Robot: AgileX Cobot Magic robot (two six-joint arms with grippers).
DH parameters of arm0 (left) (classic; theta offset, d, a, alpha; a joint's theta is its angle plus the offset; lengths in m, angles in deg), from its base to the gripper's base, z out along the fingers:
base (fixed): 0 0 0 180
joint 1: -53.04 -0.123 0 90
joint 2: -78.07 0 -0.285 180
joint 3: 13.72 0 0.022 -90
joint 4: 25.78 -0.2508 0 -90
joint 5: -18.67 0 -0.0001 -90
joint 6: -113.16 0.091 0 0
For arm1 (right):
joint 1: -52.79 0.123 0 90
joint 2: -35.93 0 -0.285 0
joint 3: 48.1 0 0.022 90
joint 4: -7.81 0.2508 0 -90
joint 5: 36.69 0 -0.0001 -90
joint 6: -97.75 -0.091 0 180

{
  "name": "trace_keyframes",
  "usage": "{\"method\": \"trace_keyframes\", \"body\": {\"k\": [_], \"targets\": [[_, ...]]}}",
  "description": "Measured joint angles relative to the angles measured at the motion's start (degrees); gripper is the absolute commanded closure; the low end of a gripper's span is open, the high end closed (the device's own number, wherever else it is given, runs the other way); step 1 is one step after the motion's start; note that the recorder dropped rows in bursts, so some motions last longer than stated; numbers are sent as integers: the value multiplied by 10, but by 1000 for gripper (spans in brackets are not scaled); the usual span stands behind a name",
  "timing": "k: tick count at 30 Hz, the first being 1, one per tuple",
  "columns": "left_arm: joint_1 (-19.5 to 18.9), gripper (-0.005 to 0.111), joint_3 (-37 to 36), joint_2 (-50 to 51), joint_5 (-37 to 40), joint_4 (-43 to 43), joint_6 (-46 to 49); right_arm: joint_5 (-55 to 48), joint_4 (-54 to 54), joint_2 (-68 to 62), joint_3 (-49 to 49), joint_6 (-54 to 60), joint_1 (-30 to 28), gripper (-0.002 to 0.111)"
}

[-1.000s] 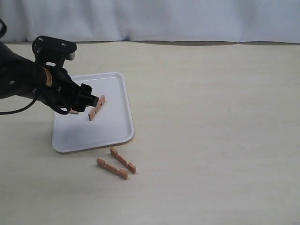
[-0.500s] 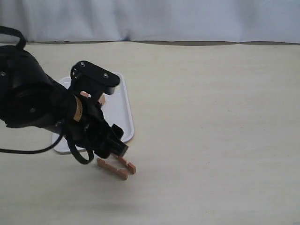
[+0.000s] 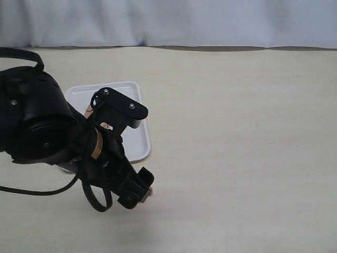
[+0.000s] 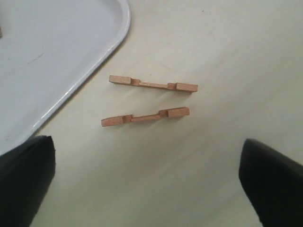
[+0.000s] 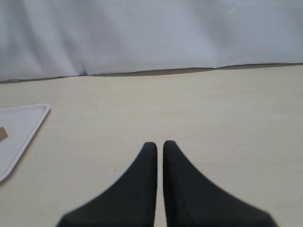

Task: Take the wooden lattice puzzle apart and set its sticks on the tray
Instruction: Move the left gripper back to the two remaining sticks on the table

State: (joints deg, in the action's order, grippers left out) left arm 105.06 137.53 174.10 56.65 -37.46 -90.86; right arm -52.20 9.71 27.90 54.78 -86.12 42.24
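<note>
Just off the tray's (image 4: pixel 57 56) rounded corner, 2 notched sticks (image 4: pixel 153 85) lie parallel on the bench (image 4: pixel 222 42), ahead of the left fingers (image 4: pixel 28 179), which are spread wide and empty. Each stick's long axis runs from finger to finger, so the wrist probably needs turning. Well away, the right fingers (image 5: pixel 142 189) are pressed together. From outside, the left arm hides nearly all of both sticks.

Left arm (image 3: pixel 42 126) hides much of tray (image 3: pixel 134 95); sticks (image 3: pixel 150 192) beside it mostly covered.
</note>
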Motion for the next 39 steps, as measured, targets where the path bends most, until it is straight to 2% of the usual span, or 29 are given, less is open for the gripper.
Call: {"method": "trace_keyframes", "body": {"k": [8, 15, 21, 31, 39], "targets": [[0, 8, -31, 8, -56, 0, -41, 0, 0, 0, 0, 0, 0, 104], [0, 8, -34, 56, -62, -9, -48, 0, 0, 0, 0, 0, 0, 104], [0, 8, -36, 73, -65, -57, -107, 0, 0, 0, 0, 0, 0, 104], [0, 8, -36, 99, -111, -73, -159, 0, 0, 0, 0, 0, 0, 104], [0, 8, -36, 101, -112, -99, -209, 0, 0, 0, 0, 0, 0, 104]]}}
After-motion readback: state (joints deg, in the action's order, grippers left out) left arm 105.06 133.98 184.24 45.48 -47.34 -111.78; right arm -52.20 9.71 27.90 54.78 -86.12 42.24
